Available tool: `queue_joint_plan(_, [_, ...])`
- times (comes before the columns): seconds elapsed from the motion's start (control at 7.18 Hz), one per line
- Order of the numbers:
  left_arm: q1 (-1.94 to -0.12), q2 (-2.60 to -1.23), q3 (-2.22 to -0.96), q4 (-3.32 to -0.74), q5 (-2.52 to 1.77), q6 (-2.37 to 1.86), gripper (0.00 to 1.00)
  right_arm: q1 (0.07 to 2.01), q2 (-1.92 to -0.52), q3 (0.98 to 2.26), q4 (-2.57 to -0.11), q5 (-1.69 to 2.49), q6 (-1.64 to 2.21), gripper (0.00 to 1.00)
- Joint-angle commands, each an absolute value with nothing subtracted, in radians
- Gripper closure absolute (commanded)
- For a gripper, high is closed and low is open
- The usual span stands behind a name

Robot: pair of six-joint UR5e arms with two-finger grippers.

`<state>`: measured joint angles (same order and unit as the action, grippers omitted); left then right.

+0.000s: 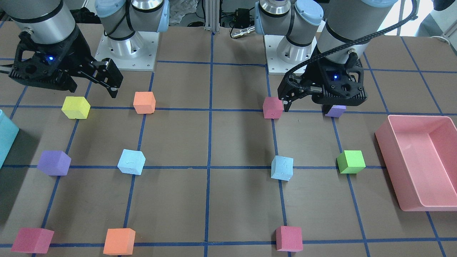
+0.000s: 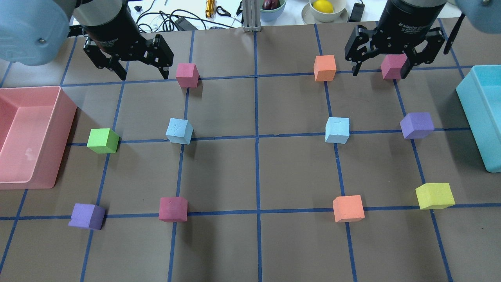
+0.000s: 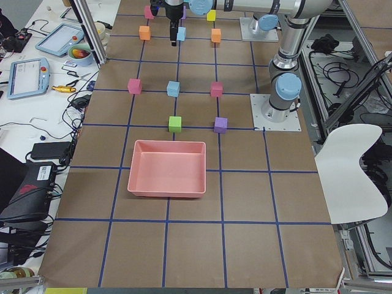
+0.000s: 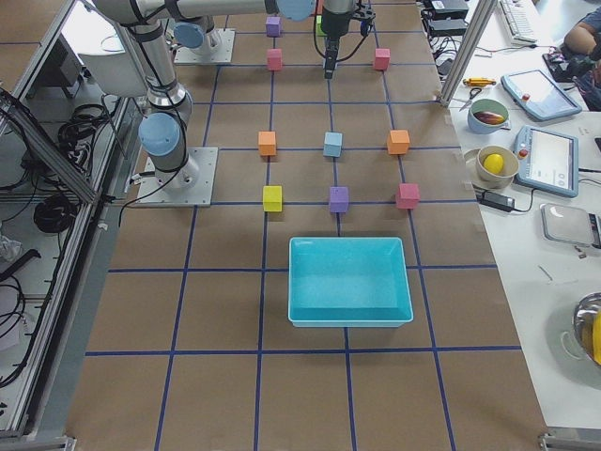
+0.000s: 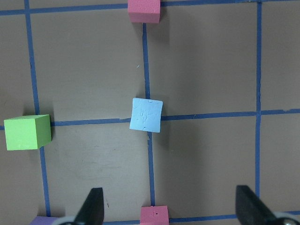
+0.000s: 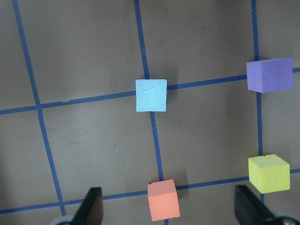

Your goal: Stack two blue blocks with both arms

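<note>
Two pale blue blocks sit apart on the brown table, each on a blue tape line. One is on my left side (image 2: 179, 131) (image 1: 282, 167) and shows under the left wrist camera (image 5: 146, 115). The other is on my right side (image 2: 337, 130) (image 1: 131, 161) and shows under the right wrist camera (image 6: 151, 95). My left gripper (image 2: 144, 75) (image 1: 309, 105) is open and empty, raised above the table beyond its blue block. My right gripper (image 2: 377, 72) (image 1: 94, 89) is also open and empty, raised high beyond the other blue block.
A pink bin (image 2: 64, 137) stands at the left edge and a teal bin (image 2: 475, 117) at the right edge. Green (image 2: 102, 140), purple (image 2: 417, 125), pink (image 2: 187, 75), orange (image 2: 325, 67) and yellow (image 2: 434, 196) cubes sit around the blue ones on the grid.
</note>
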<state>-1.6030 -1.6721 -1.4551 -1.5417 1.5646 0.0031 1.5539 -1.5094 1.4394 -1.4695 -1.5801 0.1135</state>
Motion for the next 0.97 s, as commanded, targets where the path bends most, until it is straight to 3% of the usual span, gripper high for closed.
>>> queue_joint_plan(0.0, [-1.603,-1.672,-1.456,-1.542,1.568,0.003,0.0,1.554,-1.509,1.44,-1.47,-1.58,0.115,0.0])
queue_joint_plan(0.84, [-1.597,-1.721,-1.492,-1.522,1.574,0.029,0.0,1.554,-1.513,1.447,-1.468,-1.585,0.117,0.0])
